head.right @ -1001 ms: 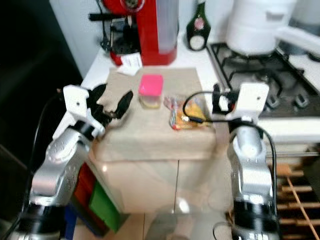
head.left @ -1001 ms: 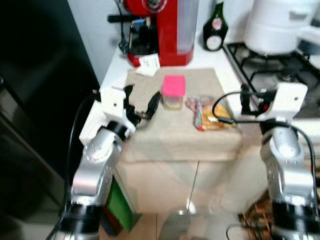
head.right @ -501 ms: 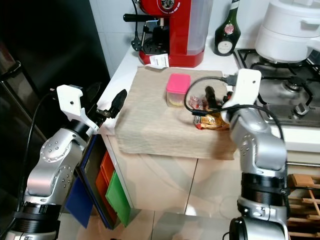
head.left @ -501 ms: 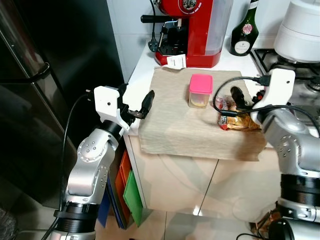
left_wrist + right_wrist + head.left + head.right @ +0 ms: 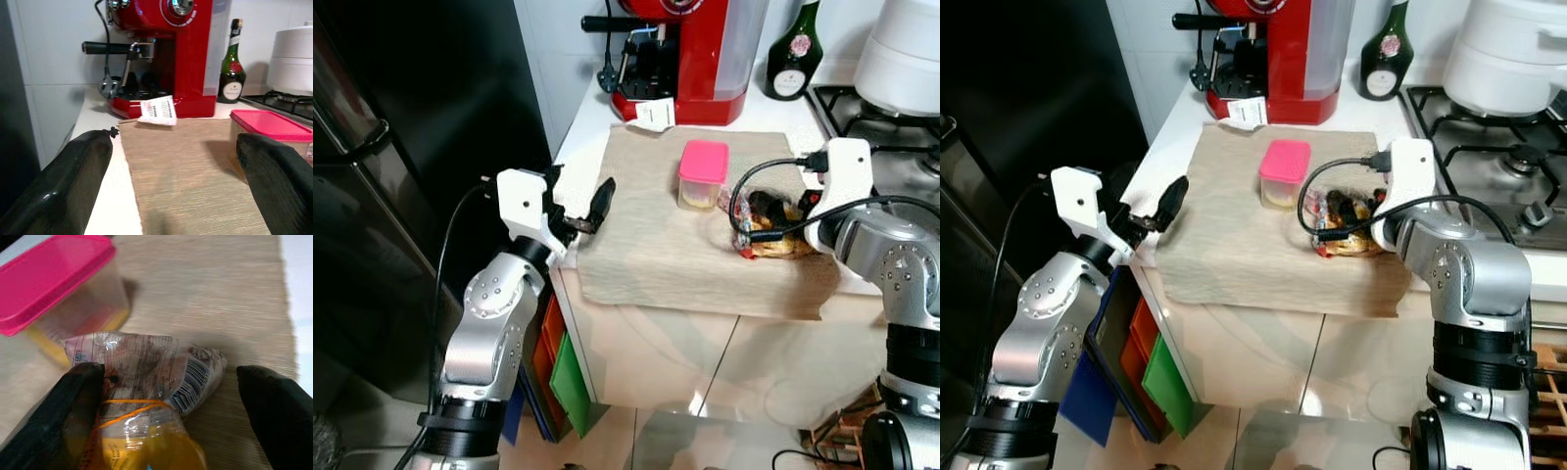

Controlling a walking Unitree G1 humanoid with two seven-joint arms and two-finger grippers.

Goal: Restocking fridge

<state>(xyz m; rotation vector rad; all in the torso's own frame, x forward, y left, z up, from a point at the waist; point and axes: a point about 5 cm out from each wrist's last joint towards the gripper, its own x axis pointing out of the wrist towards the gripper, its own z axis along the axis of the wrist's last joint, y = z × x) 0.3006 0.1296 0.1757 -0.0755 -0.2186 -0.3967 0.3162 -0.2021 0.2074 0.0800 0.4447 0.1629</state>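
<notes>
Right gripper (image 5: 166, 396) has its jaws wide around the clear food packet (image 5: 146, 382) lying on the mat (image 5: 656, 245), beside the pink-lidded tub (image 5: 702, 174). Left gripper (image 5: 579, 201), jaws wide, holds nothing, at the bench (image 5: 582, 147) edge.

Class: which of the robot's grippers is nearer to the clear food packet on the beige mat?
Right. The right gripper is at the food packet, fingers open either side of it; the left gripper is at the mat's left edge.
</notes>
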